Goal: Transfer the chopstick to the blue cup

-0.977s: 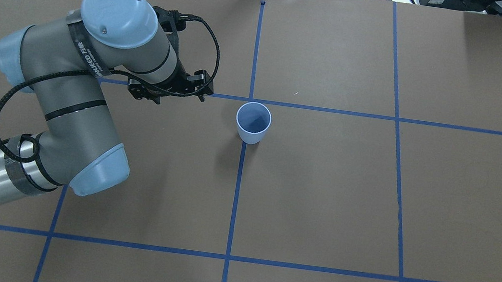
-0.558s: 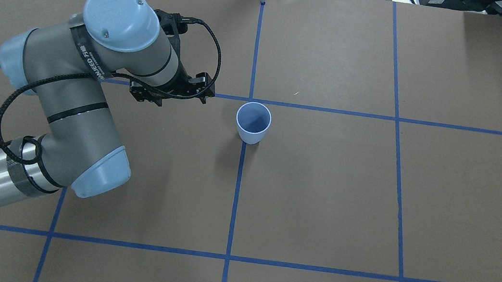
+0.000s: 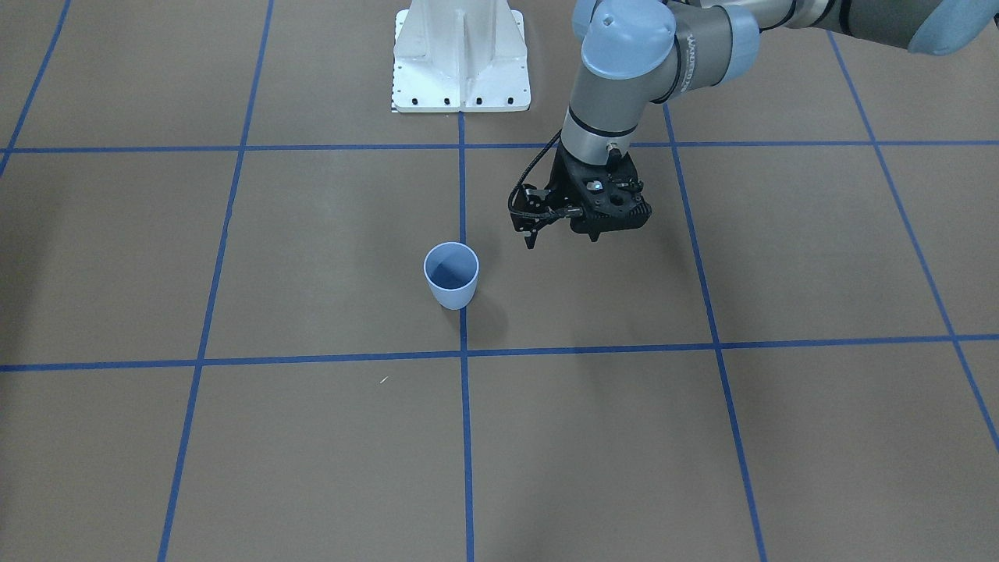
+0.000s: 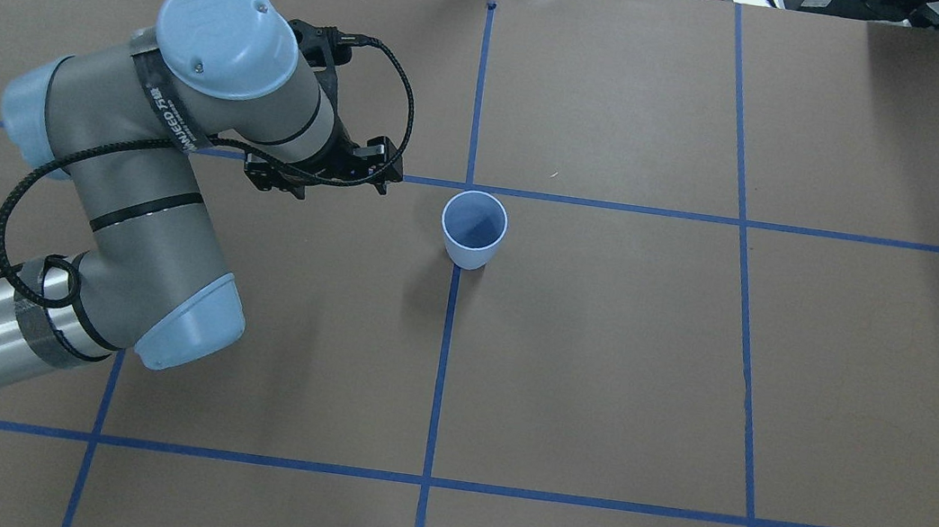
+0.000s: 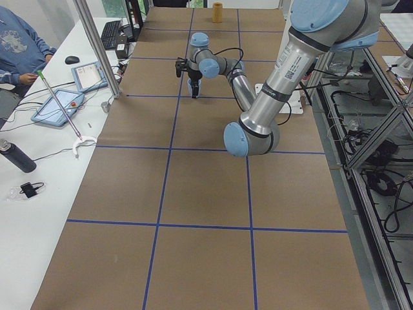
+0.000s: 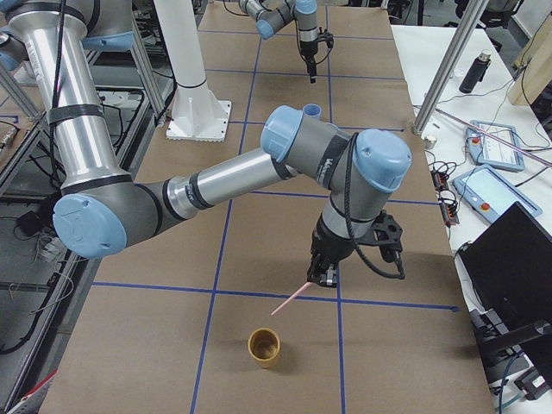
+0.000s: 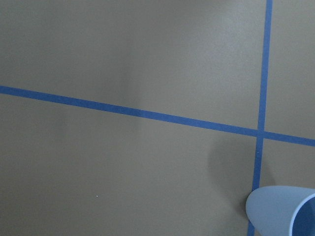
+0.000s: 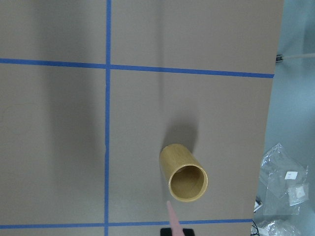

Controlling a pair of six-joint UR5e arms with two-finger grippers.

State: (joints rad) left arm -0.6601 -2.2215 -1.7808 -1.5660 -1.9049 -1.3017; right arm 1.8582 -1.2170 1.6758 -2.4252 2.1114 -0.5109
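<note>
The blue cup (image 4: 473, 230) and wooden cup (image 8: 183, 172) stand empty. The right gripper (image 6: 323, 279) pinches the chopstick (image 8: 172, 219), whose tip is near the wooden cup. The left gripper (image 3: 535, 231) is open.

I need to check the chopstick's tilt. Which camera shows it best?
Exterior right: the whole chopstick slants down from the right gripper, near the tan cup. The right wrist view shows only its tip; the other views do not show it.

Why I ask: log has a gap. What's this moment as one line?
left gripper: beside blue cup | right gripper: chopstick juts from it, tip near tan cup | blue cup: upright, empty
</note>
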